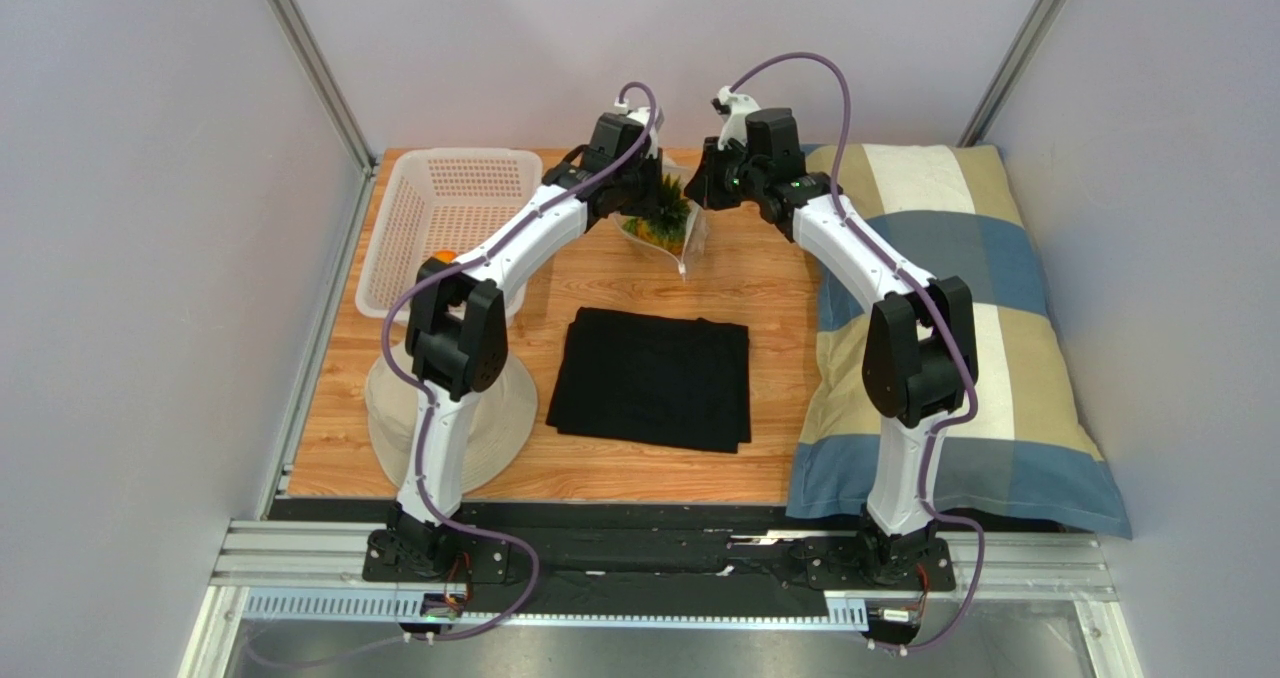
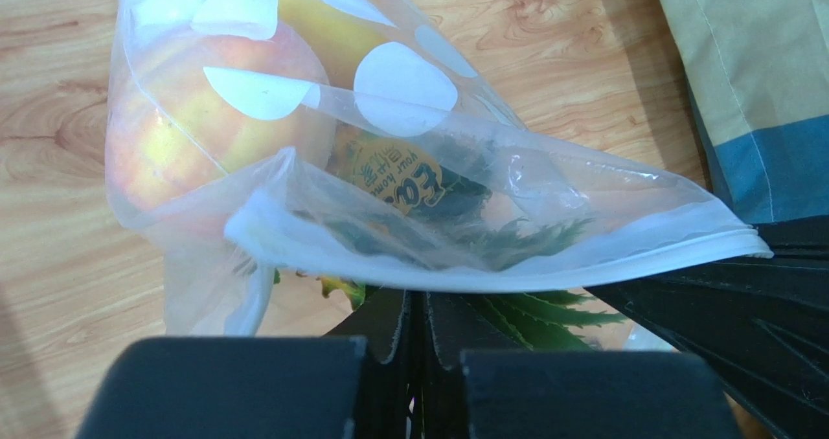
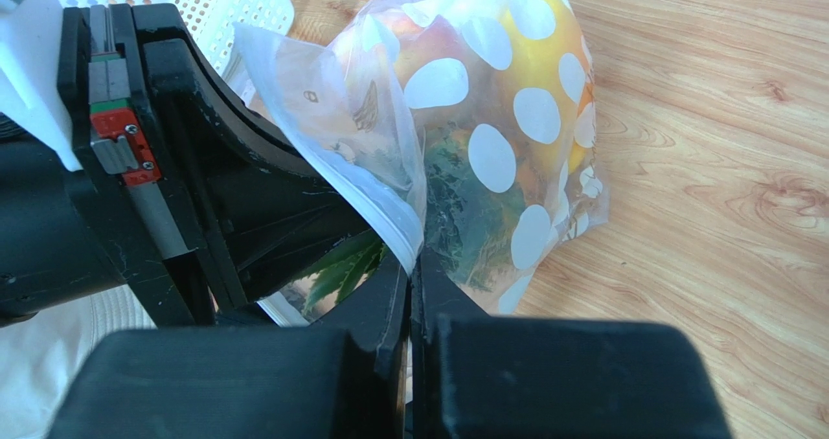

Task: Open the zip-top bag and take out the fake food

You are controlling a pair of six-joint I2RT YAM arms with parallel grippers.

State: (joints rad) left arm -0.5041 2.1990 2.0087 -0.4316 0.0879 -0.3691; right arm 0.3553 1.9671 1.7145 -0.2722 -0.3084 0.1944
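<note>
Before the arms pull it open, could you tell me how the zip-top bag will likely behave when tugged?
Probably floppy: the zip-top bag creases and sags between the pinching fingers. Likely bottom-heavy, since the fake food bulges below the rim. Its glossy plastic may slip.

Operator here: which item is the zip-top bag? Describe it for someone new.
Look at the far edge of the wooden table, between the white basket and the plaid pillow. The zip-top bag is there: the only clear pouch, printed with white dots.
</note>
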